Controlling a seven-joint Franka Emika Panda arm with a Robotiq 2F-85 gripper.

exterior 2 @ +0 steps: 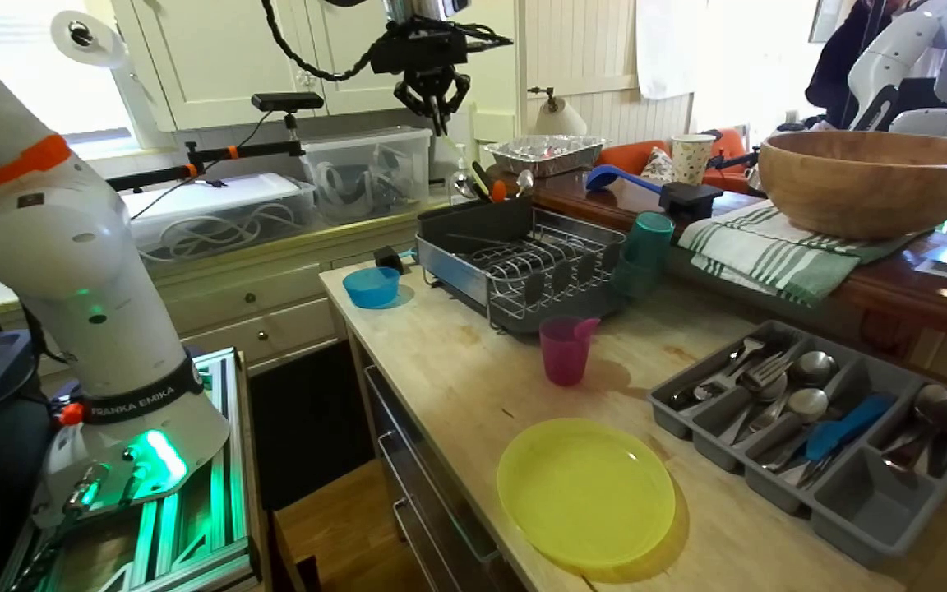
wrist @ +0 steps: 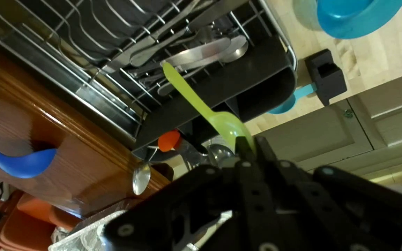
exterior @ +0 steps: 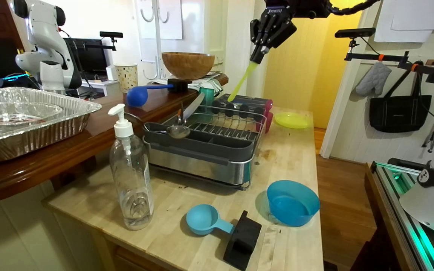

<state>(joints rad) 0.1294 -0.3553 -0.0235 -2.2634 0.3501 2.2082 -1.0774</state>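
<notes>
My gripper [exterior: 257, 57] is shut on a yellow-green spoon [exterior: 242, 82], held by its bowl end with the handle pointing down. It hangs in the air above the dish rack [exterior: 198, 165]. In the wrist view the fingertips [wrist: 253, 146] pinch the spoon's bowl, and the spoon [wrist: 190, 94] crosses in front of the grey cutlery holder [wrist: 267, 62]. Loose metal cutlery [wrist: 201, 52] lies in the rack beyond the handle tip. An orange-ended utensil [wrist: 169, 140] and metal spoons stand in one end of the holder. In an exterior view the gripper [exterior 2: 439, 123] shows above the rack's far end.
A soap bottle [exterior: 134, 188], blue bowl [exterior: 292, 205] and light-blue scoop [exterior: 203, 219] in a black block [exterior: 243, 239] stand near the rack. A pink cup [exterior 2: 564, 353], yellow plate [exterior 2: 588, 493] and cutlery tray [exterior 2: 876, 501] share the table. A raised wooden ledge holds a wooden bowl [exterior 2: 868, 185].
</notes>
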